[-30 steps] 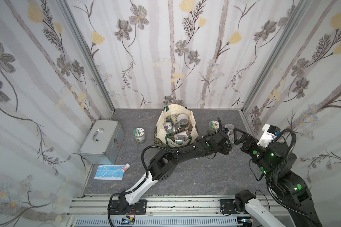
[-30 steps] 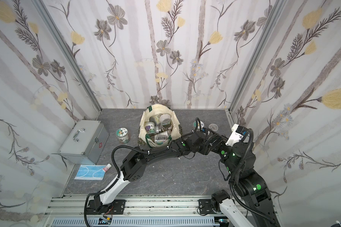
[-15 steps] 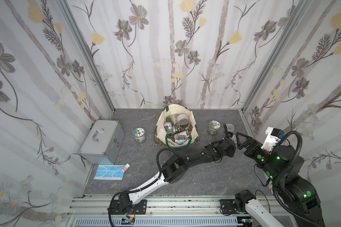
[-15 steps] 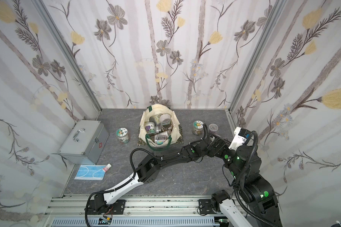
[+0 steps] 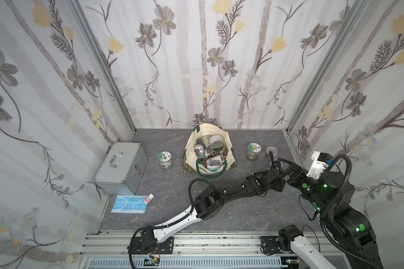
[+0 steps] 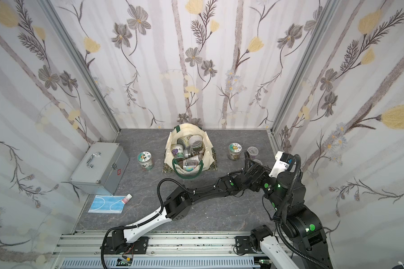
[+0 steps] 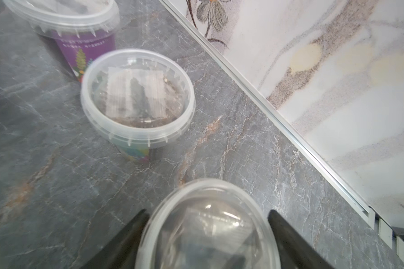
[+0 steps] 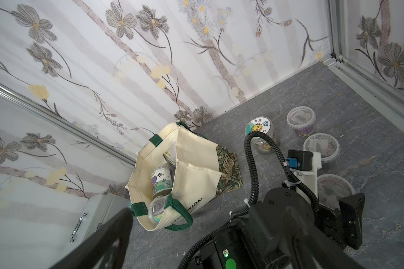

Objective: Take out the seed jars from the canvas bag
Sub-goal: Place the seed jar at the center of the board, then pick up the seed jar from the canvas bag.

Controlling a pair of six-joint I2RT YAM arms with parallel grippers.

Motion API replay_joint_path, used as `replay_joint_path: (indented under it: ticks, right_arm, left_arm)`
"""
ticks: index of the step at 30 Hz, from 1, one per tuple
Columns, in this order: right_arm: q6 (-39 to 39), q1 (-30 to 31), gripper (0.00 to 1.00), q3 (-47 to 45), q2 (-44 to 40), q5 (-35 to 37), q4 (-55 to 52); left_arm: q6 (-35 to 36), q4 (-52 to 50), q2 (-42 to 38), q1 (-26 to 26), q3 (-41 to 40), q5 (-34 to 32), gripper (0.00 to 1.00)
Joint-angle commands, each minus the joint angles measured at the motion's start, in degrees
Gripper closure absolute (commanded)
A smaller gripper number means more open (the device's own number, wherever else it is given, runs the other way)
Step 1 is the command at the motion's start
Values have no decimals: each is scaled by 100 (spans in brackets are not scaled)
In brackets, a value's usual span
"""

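Stretched farther toward the side wall [image 7: 336,93] than a second ago, the left arm [image 5: 219,200] now has the left gripper [image 7: 208,214] low beside it. The right gripper [image 5: 286,164] has drawn back just behind, jaws wide and empty, seemingly to give room.

Under both grippers lies the table [image 5: 254,216], a hard, flat, grey veined stone-look top on which jars stand steady. Well apart from the left gripper sits the canvas bag [image 8: 196,179], soft cream cloth slumped open between green webbing handles [image 8: 180,223]. Its gaping mouth leaves the seed jars [image 5: 214,149] heaped inside within reach.

Between the left jaws a clear-lidded jar [image 7: 208,235] stands upright, apparently set on the table. The jaws close in on either side of the jar and look snug against it, so I judge it still held. Just beyond it stands a second clear jar [image 7: 138,95], then a purple-labelled jar [image 7: 84,44]. All are smooth, thin plastic cylinders with ribbed rims, lined along the wall, probably to keep the middle free.
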Motion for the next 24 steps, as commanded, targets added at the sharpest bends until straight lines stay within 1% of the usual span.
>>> replay_joint_path:
  ticks: [1,2,4,8,10,13,17,21,24]
  right_arm:
    - [42,-16,0,-40,28,39,167]
    - [40,-16,0,-56,21,45,175]
    - [55,-14,0,-75,19,83,195]
    - [48,-23,0,15,2,239,209]
    - [12,-24,0,109,-18,379,204]
    - [-65,-30,0,285,-16,554,218]
    - [-152,-30,0,484,1,651,337]
    - [-156,-23,0,500,53,481,666]
    - [-243,-27,0,323,179,224,1126]
  left_arm:
    - [-114,-238,-28,0,69,175,2]
    - [-130,-265,-116,-6,3,240,0]
    - [-126,-278,-348,-8,-202,309,0]
    - [21,-354,-1165,-22,-843,312,0]
    - [94,-244,-1730,-17,-1389,293,0]
    - [222,56,-2713,-20,-2418,225,0]
    - [436,129,-4030,45,-3676,-8,0]
    - [648,64,-5356,117,-4853,-293,0]
    - [815,-404,-6330,232,-5495,-605,0]
